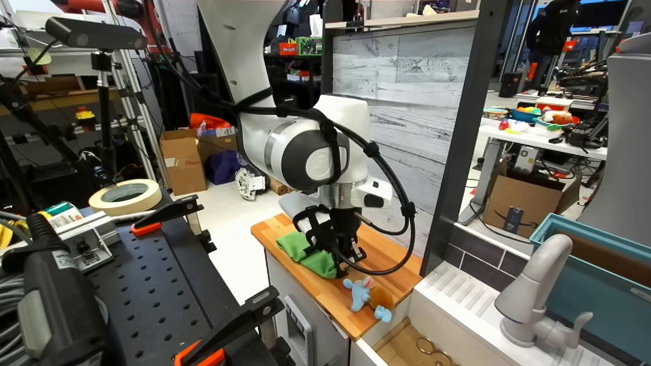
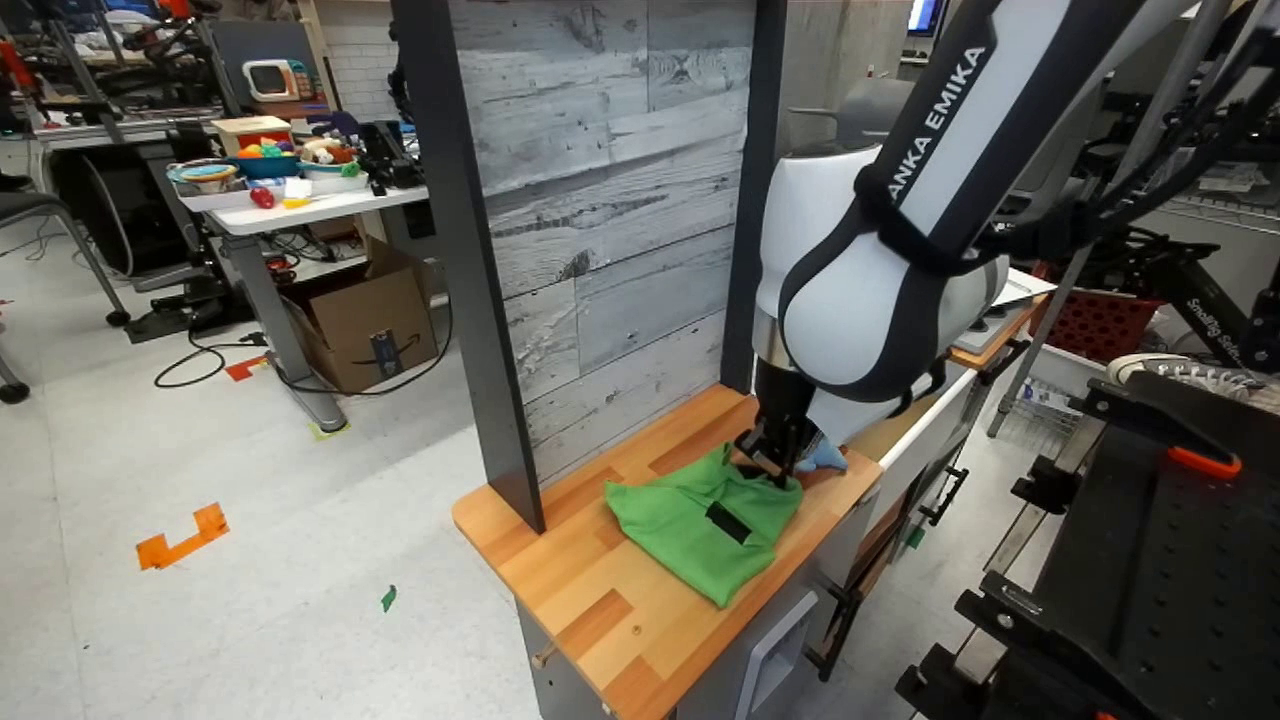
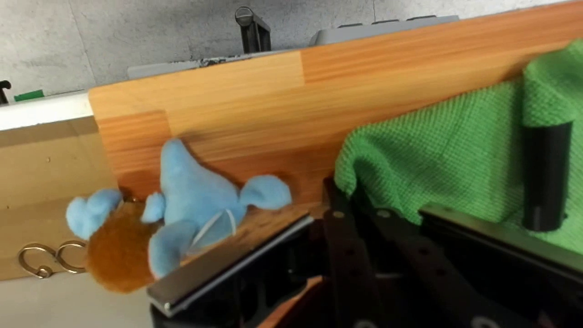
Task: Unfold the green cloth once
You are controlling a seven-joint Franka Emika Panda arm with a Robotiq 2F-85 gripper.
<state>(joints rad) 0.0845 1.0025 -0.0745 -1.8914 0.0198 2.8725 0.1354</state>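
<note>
My arm (image 2: pixel 850 320) bends down over the wooden surface (image 2: pixel 560 565), and my end effector (image 3: pixel 345 187), pointing downward, pinches an edge of the green cloth (image 2: pixel 680 530), which lies folded there (a blue and brown plush toy (image 3: pixel 200 196) sits nearby).

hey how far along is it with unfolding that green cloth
Not done yet: the pincer is at an edge of the green cloth. In hand: that edge appears pinched in the wrist view. Left: the cloth lies on the wooden tabletop with folds showing near the black strip, so drawing the edge over, laying it flat and letting go probably remain.
</note>
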